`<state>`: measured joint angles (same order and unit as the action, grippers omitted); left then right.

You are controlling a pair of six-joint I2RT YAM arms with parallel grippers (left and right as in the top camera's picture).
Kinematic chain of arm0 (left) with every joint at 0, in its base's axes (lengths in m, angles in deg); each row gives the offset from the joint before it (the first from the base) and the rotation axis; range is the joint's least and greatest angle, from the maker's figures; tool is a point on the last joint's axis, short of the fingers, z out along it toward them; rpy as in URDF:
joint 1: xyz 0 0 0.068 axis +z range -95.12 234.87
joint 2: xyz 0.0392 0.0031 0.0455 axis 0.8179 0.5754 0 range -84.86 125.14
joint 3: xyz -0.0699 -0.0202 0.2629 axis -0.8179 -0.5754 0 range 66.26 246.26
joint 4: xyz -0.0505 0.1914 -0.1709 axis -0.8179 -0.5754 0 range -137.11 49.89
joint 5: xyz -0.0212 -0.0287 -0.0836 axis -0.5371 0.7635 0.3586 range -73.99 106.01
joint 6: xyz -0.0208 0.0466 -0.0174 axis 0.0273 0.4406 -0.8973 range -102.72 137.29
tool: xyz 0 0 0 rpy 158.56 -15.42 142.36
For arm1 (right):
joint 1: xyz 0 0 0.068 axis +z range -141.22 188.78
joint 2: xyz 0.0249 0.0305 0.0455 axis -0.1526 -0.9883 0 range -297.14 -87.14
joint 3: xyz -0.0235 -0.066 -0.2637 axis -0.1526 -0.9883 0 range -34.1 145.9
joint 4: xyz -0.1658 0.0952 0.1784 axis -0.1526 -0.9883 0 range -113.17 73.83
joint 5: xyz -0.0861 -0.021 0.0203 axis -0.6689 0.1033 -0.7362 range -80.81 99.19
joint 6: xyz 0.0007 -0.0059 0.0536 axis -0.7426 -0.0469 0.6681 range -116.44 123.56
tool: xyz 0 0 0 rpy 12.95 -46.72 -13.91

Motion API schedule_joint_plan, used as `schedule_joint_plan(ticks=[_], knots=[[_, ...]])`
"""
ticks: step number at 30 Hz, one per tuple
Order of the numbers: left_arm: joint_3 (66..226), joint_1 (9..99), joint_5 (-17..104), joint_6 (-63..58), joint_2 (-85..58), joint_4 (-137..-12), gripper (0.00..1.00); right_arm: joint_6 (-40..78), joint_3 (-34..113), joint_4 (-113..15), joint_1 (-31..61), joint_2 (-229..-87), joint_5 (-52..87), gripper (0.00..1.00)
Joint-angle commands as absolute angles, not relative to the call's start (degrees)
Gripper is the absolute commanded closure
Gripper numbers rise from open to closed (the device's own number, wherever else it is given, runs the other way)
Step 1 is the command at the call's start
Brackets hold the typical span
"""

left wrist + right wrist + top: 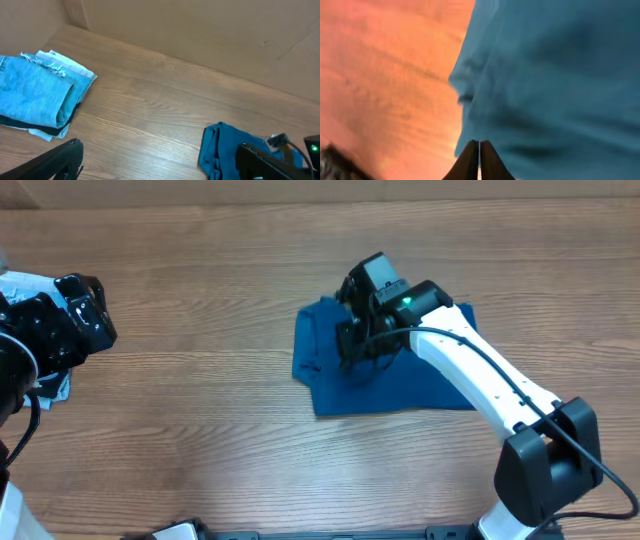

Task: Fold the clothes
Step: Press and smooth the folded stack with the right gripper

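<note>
Right arm over a mostly folded shirt, right of centre on the counter

The wooden counter (200,410) carries the teal shirt (360,392), bunched into a rough rectangle with its left edge rumpled. A pale denim stack (35,97) lies well apart at the far left. The right gripper (479,150) moves above the shirt near its left edge, jaws pressed together; whether cloth is pinched between them is unclear. The left gripper (85,315) hangs near the denim, and its jaws are wide open. This looks like a late fold, so the next move probably calls for squaring that rumpled edge.
</note>
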<state>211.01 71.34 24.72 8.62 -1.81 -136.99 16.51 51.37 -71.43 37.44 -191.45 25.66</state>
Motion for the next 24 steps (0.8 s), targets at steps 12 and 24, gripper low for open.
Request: schedule_joint_plan(ticks=[12, 24], knots=[[211.12, 70.82, 24.15, 8.25, -1.73, -136.9, 0.0, 26.3, 51.61, -49.7, 37.09, -210.4, 20.39, 0.93], [211.12, 70.82, 24.15, 8.25, -1.71, -136.9, 0.0, 18.57, 65.31, -62.43, 29.99, -200.76, 24.3, 0.78]])
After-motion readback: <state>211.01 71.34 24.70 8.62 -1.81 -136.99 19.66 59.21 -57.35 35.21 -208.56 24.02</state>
